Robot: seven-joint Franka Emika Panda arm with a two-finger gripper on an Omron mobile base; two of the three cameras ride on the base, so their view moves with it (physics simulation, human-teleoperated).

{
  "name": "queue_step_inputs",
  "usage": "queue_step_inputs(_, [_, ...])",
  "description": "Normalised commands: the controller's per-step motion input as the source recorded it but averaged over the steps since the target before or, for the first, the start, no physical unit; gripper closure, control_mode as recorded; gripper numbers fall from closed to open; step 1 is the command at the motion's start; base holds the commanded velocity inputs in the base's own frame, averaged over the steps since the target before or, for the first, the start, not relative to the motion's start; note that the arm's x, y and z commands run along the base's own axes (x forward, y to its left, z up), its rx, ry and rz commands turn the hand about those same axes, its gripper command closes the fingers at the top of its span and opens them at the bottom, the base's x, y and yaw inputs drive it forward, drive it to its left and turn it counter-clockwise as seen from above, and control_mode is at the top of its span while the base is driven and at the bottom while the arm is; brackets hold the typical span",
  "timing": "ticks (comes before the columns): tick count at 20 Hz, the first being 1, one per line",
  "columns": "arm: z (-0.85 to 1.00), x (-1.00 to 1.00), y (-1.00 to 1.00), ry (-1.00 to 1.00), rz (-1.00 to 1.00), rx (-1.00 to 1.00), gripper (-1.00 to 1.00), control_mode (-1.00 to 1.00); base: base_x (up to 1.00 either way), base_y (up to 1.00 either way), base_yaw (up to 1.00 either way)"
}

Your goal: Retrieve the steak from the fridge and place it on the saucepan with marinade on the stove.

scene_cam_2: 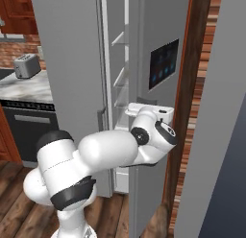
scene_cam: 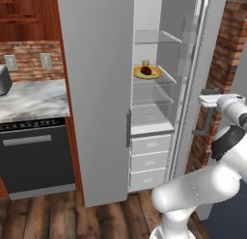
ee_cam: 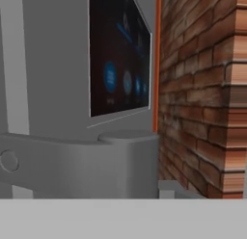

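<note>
The gripper (scene_cam: 208, 102) sits at the handle (scene_cam: 206, 118) of the fridge's open right door, its white hand level and pressed against the top end of that grey bar; the fingertips themselves are hidden behind the hand and the handle, but the jaws are drawn in as tight as they go, and whether they actually clamp the bar cannot be made out. In the right base view the same hand (scene_cam_2: 149, 110) lies against the outer face of the door just below the dark touch panel (scene_cam_2: 163, 63) with its blue icons. The hand camera looks along that door face, with the panel up close, the grey handle mount low in the frame and a brick wall (ee_cam: 202, 98) to the side. The fridge (scene_cam: 96, 88) stands with its left door shut and its right door swung wide, showing a white interior with glass shelves and 3 drawers (scene_cam: 150, 161) stacked at the bottom. The steak (scene_cam: 146, 70), a small dark red-brown lump, rests on a yellow plate (scene_cam: 155, 74) on a middle glass shelf, well apart from the gripper. A small jar (scene_cam: 145, 63) stands just behind the plate. Left of the fridge are a marble counter (scene_cam: 34, 100) and a black dishwasher (scene_cam: 36, 158), with a toaster (scene_cam_2: 26, 65) on the counter.
</note>
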Motion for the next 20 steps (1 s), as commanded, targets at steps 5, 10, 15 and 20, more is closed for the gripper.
queue_step_inputs(5, [0.0, 0.0, 0.0, 0.0, 0.0, 0.0, 1.0, -1.0, 0.0, 0.0, 0.0])
queue_step_inputs(10, [0.0, 0.0, 0.0, 0.0, 0.0, 0.0, -1.0, -1.0, 0.0, 0.0, 0.0])
queue_step_inputs(15, [0.0, 0.0, 0.0, 0.0, 0.0, 0.0, -1.0, -1.0, 0.0, 0.0, 0.0])
queue_step_inputs(20, [0.0, 0.0, 0.0, 0.0, 0.0, 0.0, -1.0, -1.0, 0.0, 0.0, 0.0])
